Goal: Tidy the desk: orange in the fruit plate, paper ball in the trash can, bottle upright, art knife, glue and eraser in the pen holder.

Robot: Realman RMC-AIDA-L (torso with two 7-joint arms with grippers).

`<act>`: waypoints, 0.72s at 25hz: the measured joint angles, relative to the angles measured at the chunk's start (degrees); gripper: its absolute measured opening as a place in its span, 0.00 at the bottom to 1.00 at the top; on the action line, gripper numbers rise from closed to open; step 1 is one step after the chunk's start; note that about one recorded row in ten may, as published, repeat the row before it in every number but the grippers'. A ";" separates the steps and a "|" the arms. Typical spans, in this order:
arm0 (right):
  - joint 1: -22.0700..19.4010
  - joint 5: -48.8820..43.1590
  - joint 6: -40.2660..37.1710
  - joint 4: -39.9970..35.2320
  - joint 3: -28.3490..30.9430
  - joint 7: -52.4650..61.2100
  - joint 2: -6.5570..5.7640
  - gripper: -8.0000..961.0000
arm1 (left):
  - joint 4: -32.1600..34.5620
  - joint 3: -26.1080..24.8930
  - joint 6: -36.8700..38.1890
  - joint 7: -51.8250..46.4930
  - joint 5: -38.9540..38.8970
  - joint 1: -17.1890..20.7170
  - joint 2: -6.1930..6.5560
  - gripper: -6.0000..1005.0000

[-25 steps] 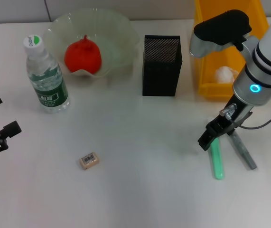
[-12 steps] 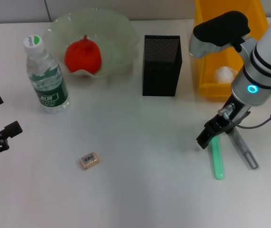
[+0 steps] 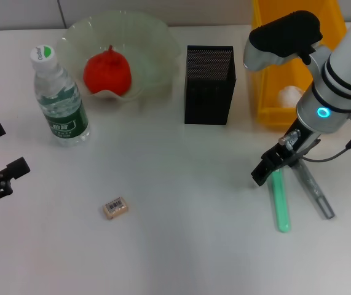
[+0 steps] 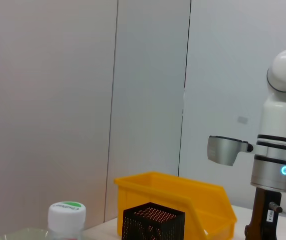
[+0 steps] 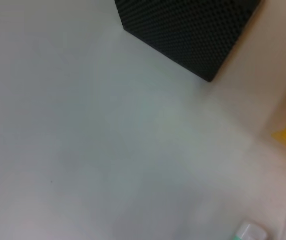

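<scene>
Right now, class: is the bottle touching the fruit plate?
Apart. The head view shows a strip of bare table between the upright bottle and the wavy rim of the fruit plate, which holds the orange.

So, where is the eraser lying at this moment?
In the head view the eraser lies alone on the white table, on the robot's left side, nearer the robot than the upright bottle and apart from it.
</scene>
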 joint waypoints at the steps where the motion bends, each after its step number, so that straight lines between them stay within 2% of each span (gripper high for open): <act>1: 0.03 -0.07 0.12 0.06 -0.02 0.01 0.02 0.75 | 0.00 0.00 0.00 0.00 0.00 0.00 0.00 0.80; 10: 1.28 -0.31 0.90 1.83 -1.58 0.48 0.14 0.71 | 0.00 -0.12 0.13 -0.01 0.00 0.19 -0.07 0.80; 18: 1.32 -0.34 1.03 1.80 -2.25 0.47 0.18 0.36 | 0.00 -0.20 -0.08 0.05 0.00 0.53 -0.18 0.80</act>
